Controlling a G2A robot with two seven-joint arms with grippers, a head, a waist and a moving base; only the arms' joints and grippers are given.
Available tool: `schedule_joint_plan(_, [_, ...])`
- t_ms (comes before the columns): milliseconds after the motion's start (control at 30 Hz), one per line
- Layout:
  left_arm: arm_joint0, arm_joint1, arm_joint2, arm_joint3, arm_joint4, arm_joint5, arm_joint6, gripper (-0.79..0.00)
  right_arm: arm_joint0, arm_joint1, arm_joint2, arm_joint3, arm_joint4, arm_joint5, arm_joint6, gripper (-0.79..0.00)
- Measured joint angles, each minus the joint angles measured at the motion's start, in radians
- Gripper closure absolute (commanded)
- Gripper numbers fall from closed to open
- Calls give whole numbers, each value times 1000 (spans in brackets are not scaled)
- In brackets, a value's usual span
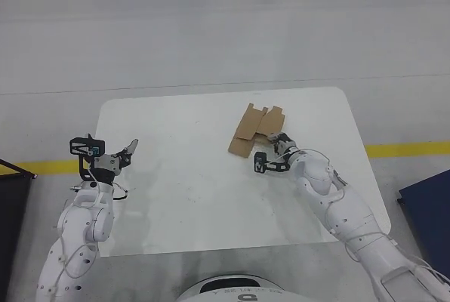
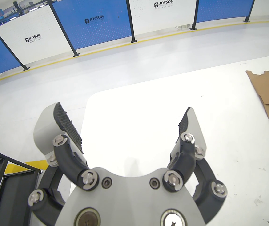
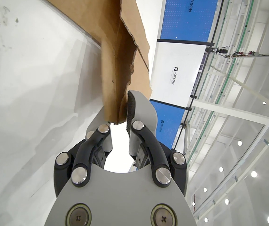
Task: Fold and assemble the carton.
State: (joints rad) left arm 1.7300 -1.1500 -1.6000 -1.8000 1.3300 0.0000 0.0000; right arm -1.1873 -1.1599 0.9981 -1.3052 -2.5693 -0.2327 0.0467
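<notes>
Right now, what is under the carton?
The right gripper is closing around the near flap of the carton, with one finger tucked beneath the cardboard. White table shows around it. The rest is bent, and anything under it is covered.

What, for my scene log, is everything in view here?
carton: one, brown, bent, on the table's far right part
table: one, white, centre
floor stripe: one, yellow, on both sides of the table
fence panels: several, blue and white, beyond the table
left gripper: one, white and black, over the table's left edge, jaws open
right gripper: one, white and black, at the carton's near edge, jaws closing on a flap
</notes>
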Motion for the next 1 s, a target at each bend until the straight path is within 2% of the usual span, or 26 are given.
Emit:
schedule_joint_plan(133, [0,0,0,0,0,0,0,-785,-6,-1,5,-8,-18,63,-4,0])
schedule_joint_plan(233, [0,0,0,0,0,0,0,-785,-47,6,38,-63,-44,162,8,0])
schedule_joint_plan(467, [0,0,0,0,0,0,0,-785,-249,36,155,-273,-250,530,96,0])
schedule_joint_plan(667, [0,0,0,0,0,0,0,-785,-406,45,222,-378,-449,762,199,0])
schedule_joint_plan(1000, [0,0,0,0,0,0,0,-785,-418,45,225,-379,-466,784,212,0])
